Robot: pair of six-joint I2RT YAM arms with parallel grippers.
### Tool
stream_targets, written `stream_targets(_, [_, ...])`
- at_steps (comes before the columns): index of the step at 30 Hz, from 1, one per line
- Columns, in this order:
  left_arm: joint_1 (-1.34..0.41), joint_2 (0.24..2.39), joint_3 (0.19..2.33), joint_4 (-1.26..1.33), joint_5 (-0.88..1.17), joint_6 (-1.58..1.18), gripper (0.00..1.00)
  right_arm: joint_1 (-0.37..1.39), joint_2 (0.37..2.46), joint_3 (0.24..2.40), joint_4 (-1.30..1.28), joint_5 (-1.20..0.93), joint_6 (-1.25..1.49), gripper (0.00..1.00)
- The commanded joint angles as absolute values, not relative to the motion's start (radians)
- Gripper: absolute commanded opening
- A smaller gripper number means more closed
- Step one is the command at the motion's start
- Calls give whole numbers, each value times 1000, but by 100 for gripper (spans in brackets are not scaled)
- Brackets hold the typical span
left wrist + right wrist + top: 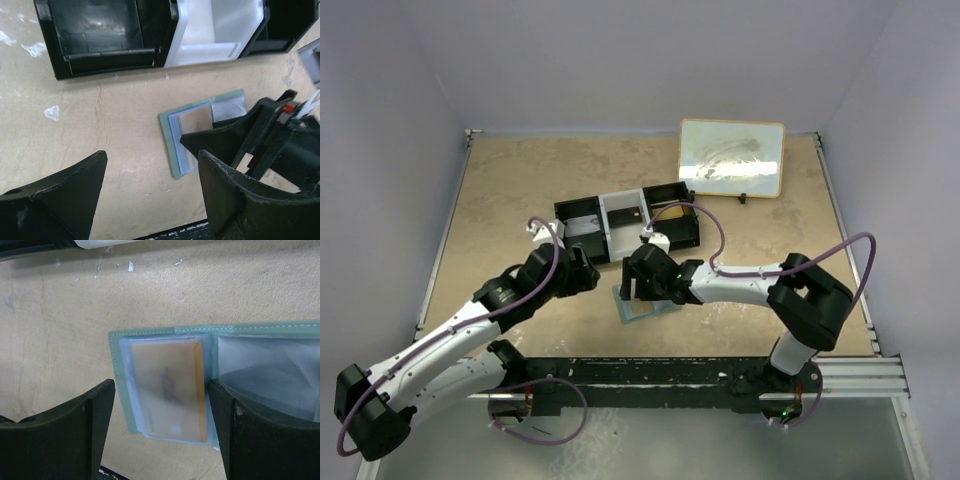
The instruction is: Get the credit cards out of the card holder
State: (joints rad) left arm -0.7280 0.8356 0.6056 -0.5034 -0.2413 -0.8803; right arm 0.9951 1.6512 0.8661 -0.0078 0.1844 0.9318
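From the overhead camera you see the card holder [646,303] lying open on the tan counter [520,190], low in the middle of the frame. Your right claw [638,286] hangs right over it and hides most of it. Your left claw [584,272] sits just to the left of it, over bare counter. Above both, a black-and-white three-compartment tray [628,218] lies across the middle. A glossy panel with a tan rim [732,157] rests at the upper right.

In the left wrist view your left claw is spread wide, with its two dark fingers [55,200] at the bottom corners and only counter between them. The card holder lies right of centre, its grey-green edge and clear pocket showing. The right claw covers its lower right part. The tray runs along the top edge.

In the right wrist view your right claw is spread too and pinches nothing. One finger sits at the lower left and the other at the lower right, on either side of the holder's left half. The holder fills the middle and right of the frame, opened flat. An orange-tan card [167,390] sits inside the clear sleeve on the left half. The right half is hazy plastic.
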Motion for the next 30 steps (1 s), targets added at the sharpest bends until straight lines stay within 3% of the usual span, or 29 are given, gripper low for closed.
stream_targets(1, [-731,789,706,-559,-345,-889,71,1011,1743,900,-190,283,916,78])
stream_targets(7, [-732,762,726,-592,-367,-892,71,1033,1794,959,-270,338,916,70])
stream_targets(13, [-731,760,729,-601,-368,-891,71,1058,1854,1027,-321,362,920,68])
stream_targets(16, [-732,759,735,-604,-365,-886,71,1059,1852,1022,-302,347,922,58])
stream_targets(30, [-732,752,665,-513,-203,-896,71,976,1721,785,84,6,922,61])
